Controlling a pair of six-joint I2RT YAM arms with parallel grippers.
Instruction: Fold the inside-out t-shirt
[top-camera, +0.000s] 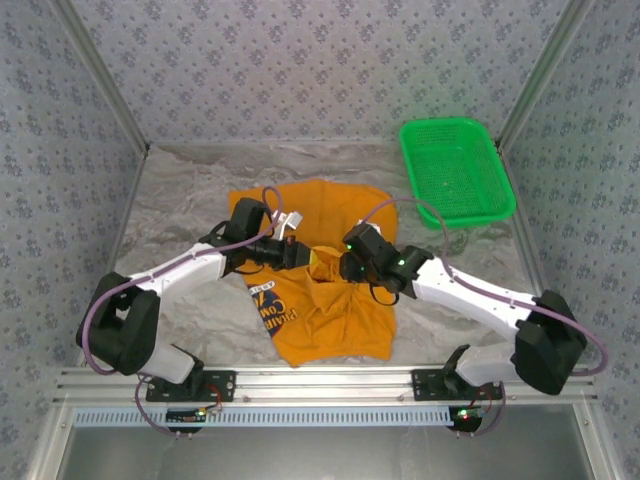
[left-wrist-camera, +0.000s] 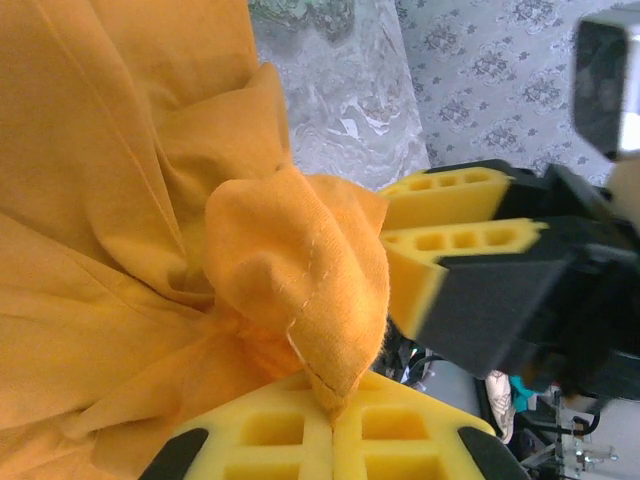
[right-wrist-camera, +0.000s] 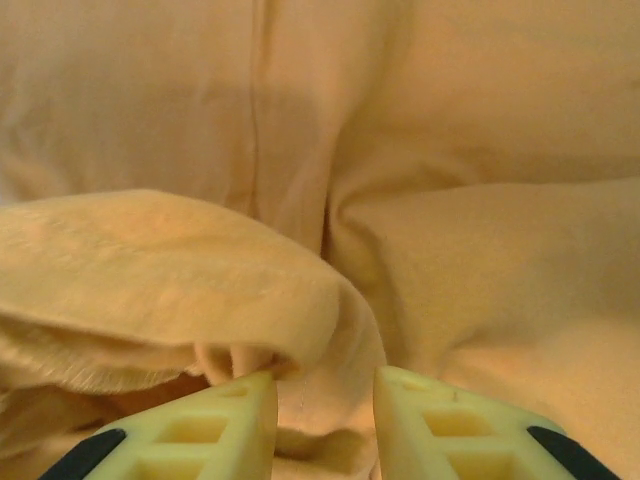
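The t-shirt (top-camera: 340, 320) lies crumpled in the middle of the table (top-camera: 180, 220), its near half spread towards the arm bases and its far half spread fairly flat behind the grippers. A dark blue and white print (top-camera: 268, 298) shows on its near left part, with the letters tilted. Between the two grippers the cloth is drawn up into a small peak above the rest of the garment.

The left gripper (left-wrist-camera: 333, 415) comes in from the left. Its jaws are pressed together on a folded edge of the orange cloth, and a stitched seam runs down into the pinch. The fold bulges up and away from the fingers, with creased fabric behind it.

The right gripper (right-wrist-camera: 323, 378) comes in from the right and meets the same peak, tip to tip with the left one. Its jaws stand at a narrow gap with cloth lying in it, and a thick rolled hem curls against its left finger. I cannot tell whether the fingers truly clamp the cloth.

A green basket (top-camera: 445, 123) sits at the far right corner of the table, well apart from the t-shirt. Patterned walls close in the table on three sides.
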